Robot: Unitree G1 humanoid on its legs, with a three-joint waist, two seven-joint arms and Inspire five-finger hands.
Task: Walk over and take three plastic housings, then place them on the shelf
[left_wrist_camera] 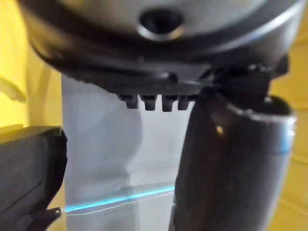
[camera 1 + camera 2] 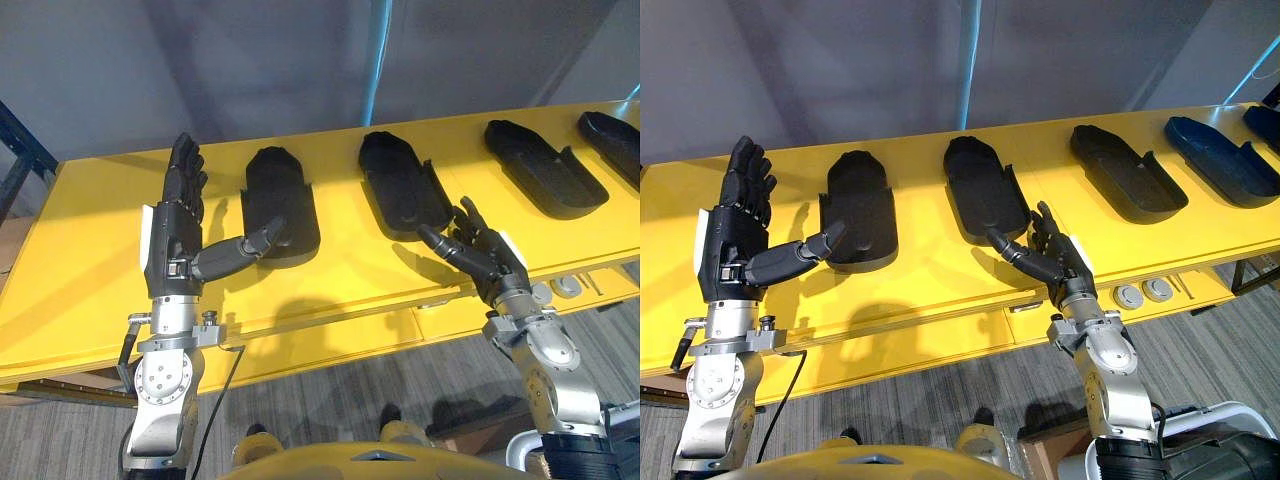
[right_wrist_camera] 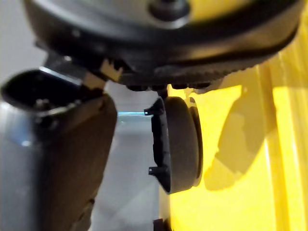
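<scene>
Several black plastic housings lie in a row on the yellow table (image 2: 90, 270). My left hand (image 2: 175, 235) stands upright and open just left of the leftmost housing (image 2: 280, 200), its thumb stretched over that housing's near left corner. In the left wrist view the thumb (image 1: 231, 159) points past the housing's edge (image 1: 29, 168). My right hand (image 2: 485, 255) is open, palm facing left, just in front of the second housing (image 2: 402, 185), holding nothing. That housing (image 3: 180, 144) shows beyond the hand in the right wrist view.
A third housing (image 2: 545, 165) and a fourth housing (image 2: 612, 135) lie further right. Two round discs lie below the table's front edge by my right wrist. A grey wall backs the table. A dark rack frame (image 2: 20, 150) stands at the far left.
</scene>
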